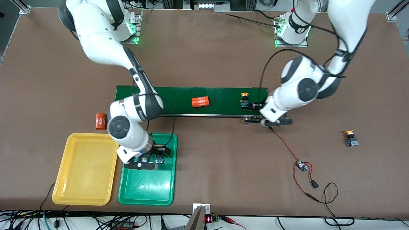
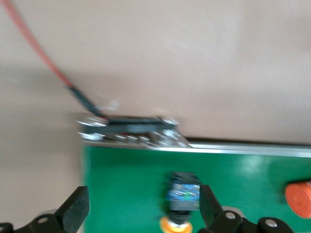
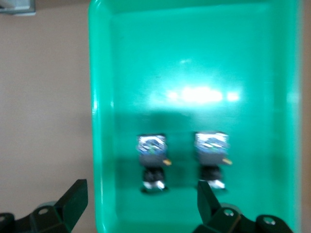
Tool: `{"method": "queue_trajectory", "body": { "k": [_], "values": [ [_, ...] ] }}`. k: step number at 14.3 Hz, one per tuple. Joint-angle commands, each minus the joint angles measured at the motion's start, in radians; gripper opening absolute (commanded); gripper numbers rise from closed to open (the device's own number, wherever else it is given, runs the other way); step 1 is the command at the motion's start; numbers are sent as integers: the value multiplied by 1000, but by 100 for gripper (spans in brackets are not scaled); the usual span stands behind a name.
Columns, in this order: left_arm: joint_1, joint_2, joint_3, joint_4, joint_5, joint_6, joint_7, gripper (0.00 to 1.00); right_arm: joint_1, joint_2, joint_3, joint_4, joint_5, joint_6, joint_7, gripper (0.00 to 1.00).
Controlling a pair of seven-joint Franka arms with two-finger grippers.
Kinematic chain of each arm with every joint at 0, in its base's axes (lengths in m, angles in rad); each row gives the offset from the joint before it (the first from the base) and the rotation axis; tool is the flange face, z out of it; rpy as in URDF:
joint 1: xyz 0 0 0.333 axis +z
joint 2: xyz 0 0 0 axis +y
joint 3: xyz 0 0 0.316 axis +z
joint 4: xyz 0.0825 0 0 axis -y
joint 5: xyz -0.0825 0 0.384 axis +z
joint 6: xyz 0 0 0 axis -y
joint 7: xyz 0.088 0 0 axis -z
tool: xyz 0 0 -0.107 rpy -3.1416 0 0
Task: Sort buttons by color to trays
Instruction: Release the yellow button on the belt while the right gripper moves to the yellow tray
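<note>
Two buttons (image 3: pixel 152 160) (image 3: pixel 212 158) lie side by side in the green tray (image 1: pixel 150 191); both of them (image 1: pixel 159 160) also show in the front view. My right gripper (image 1: pixel 150 155) (image 3: pixel 140 201) hangs open over them, holding nothing. The yellow tray (image 1: pixel 84 169) lies beside the green one. A yellow-capped button (image 1: pixel 244 99) (image 2: pixel 183 196) stands on the dark-green belt (image 1: pixel 179 95). My left gripper (image 1: pixel 255 105) (image 2: pixel 141 208) is open well above the belt. Another yellow-capped button (image 1: pixel 351 138) lies on the table toward the left arm's end.
One orange cylinder (image 1: pixel 200 101) (image 2: pixel 299 199) lies on the belt, another (image 1: pixel 101 121) on the table by the yellow tray. A small circuit board (image 1: pixel 250 118) (image 2: pixel 131 130) sits at the belt's edge. Red and black wires (image 1: pixel 302 166) trail from it toward the front camera.
</note>
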Motion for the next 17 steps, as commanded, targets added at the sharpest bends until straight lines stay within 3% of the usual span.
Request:
{"method": "queue_trajectory", "body": {
  "k": [1,3,6,8,11,15,17],
  "values": [
    [3,-29,100,28,13,-65,70,100,-14,-117,-37,-25,-5,-139,8,100],
    [3,-34,180,34,95,-65,198,100,-12,-165,-87,-25,-5,-187,3,100],
    [5,-9,291,36,239,-47,277,100,-23,-192,-117,-27,-5,-245,-1,100],
    [9,12,350,36,362,53,277,100,-32,-205,-128,-27,-7,-254,-1,100],
    [80,76,384,42,376,108,286,100,-49,-217,-131,-28,1,-280,-6,100],
    [97,193,479,154,364,246,551,100,-51,-232,-129,-31,-2,-317,-40,100],
    [106,227,498,183,364,265,566,100,-51,-243,-140,-36,-16,-371,-29,100]
  ]
}}
